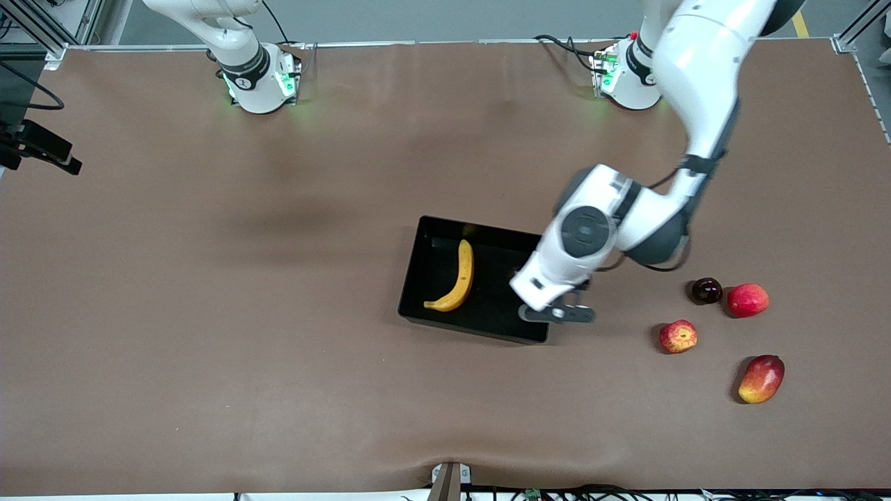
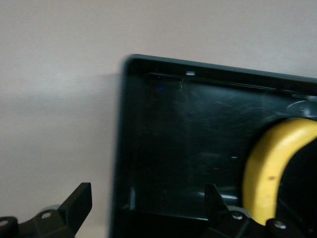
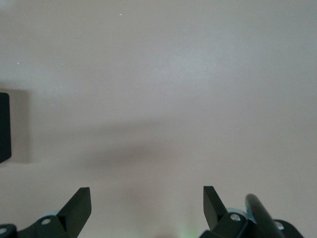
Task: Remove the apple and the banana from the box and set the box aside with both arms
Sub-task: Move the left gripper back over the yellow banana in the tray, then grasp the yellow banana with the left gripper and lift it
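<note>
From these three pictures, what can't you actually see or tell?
- Right gripper: cut off by the front view's left edge; the right wrist view shows it too, jaws open over bare table.
- Banana: cut off by the left wrist view's edge.
- Box: in the front view the left arm hides its corner toward that arm's end.
- Left gripper: seen from above there; whether it touches the box wall is unclear.
- Small dark round thing beside the fruit: too small to identify.

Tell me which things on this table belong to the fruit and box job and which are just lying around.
Part of the job:
- banana, lying in the black tray
- black tray
- streaked red apple, on the table toward the left arm's end
- left gripper, open over the tray's edge

Just lying about:
- mango
- plain red fruit
- small dark fruit
</note>
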Robot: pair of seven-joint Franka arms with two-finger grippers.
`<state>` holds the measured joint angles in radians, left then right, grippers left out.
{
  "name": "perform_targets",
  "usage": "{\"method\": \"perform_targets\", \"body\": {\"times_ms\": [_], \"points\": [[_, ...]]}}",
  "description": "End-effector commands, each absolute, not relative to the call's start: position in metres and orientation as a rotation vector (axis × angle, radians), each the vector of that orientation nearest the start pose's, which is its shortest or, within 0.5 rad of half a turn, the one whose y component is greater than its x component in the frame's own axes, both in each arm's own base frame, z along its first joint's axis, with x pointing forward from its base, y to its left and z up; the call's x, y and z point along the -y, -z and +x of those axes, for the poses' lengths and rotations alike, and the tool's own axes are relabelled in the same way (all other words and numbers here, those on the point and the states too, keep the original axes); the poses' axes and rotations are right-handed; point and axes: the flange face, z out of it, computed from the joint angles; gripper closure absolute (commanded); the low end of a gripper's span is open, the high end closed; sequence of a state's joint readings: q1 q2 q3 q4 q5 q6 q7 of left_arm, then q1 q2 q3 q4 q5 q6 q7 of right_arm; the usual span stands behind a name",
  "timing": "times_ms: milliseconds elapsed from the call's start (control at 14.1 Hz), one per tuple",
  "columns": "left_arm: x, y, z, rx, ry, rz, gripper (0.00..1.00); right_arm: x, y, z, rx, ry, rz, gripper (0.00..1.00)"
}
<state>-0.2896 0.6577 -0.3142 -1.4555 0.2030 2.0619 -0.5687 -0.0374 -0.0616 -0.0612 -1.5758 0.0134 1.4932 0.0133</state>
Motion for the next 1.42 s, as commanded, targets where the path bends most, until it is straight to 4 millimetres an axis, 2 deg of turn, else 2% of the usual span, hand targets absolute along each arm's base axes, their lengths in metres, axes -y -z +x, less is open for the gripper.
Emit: {"method": "perform_targets", "body": {"times_ms": [0,213,711,996,1209,1281,1352], "points": [[0.398,-0.293,0.61,-0.148,0.052,-3.169,0.0,0.055,-0.652,0.528,-0.201,-0.035,-3.115,0.0],[0.439,-0.262,0.595,-0.163,0.14,-3.242,0.0,0.06,-0.65,0.528,-0.213,-0.042,-3.112,0.0],[0.463,-0.215,0.581,-0.209,0.164,-3.275,0.0,0.06,-0.647,0.53,-0.206,-0.044,-3.113,0.0],[0.472,-0.194,0.573,-0.232,0.203,-3.252,0.0,0.06,-0.637,0.536,-0.199,-0.07,-3.114,0.0],[0.472,-0.182,0.571,-0.221,0.191,-3.251,0.0,0.061,-0.62,0.546,-0.202,-0.113,-3.113,0.0],[0.472,-0.182,0.57,-0.229,0.194,-3.25,0.08,0.061,-0.609,0.552,-0.2,-0.149,-3.111,0.0],[0.472,-0.181,0.57,-0.235,0.193,-3.248,0.2,0.061,-0.608,0.553,-0.2,-0.149,-3.112,0.0]]}}
